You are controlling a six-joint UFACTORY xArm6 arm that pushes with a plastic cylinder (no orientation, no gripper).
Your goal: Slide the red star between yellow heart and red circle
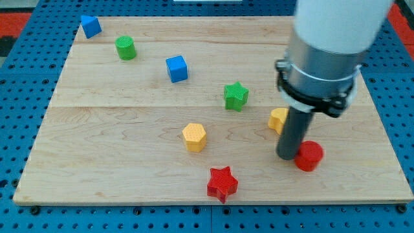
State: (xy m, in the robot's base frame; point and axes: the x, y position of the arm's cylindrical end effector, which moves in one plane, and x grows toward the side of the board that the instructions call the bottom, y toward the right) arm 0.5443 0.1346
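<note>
A: So, where is the red star-shaped block (222,183) sitting?

B: Near the front edge of the pale wooden desk (116,162), a little right of centre. It lies flat and nothing touches it.

A: And the two blocks it goes between?

B: The red round block (310,156) is to the right of the star and slightly farther back. The yellow block (279,120), which the task calls a heart, is farther back again and is partly hidden by the arm, so its shape cannot be made out.

A: Where is my tip?

B: My tip (287,157) is the lower end of the dark rod. It stands just beside the red round block, on its left, touching it or nearly so; I cannot tell which. The yellow block lies just behind the rod. The red star is well to the left of my tip and nearer the front.

A: What about fingers, spread or pressed together?

B: This arm carries none, only the straight rod under a grey collar and a white body.

A: What else is on the desk?

B: A yellow hexagonal block (194,137) is left of centre, behind the star. A green star-shaped block (235,96) is farther back, near the middle. A blue cube (176,68) is farther left, a green round block (125,48) beyond it, and a blue triangular block is at the far left corner. The desk rests on a blue pegboard surface (19,97).
</note>
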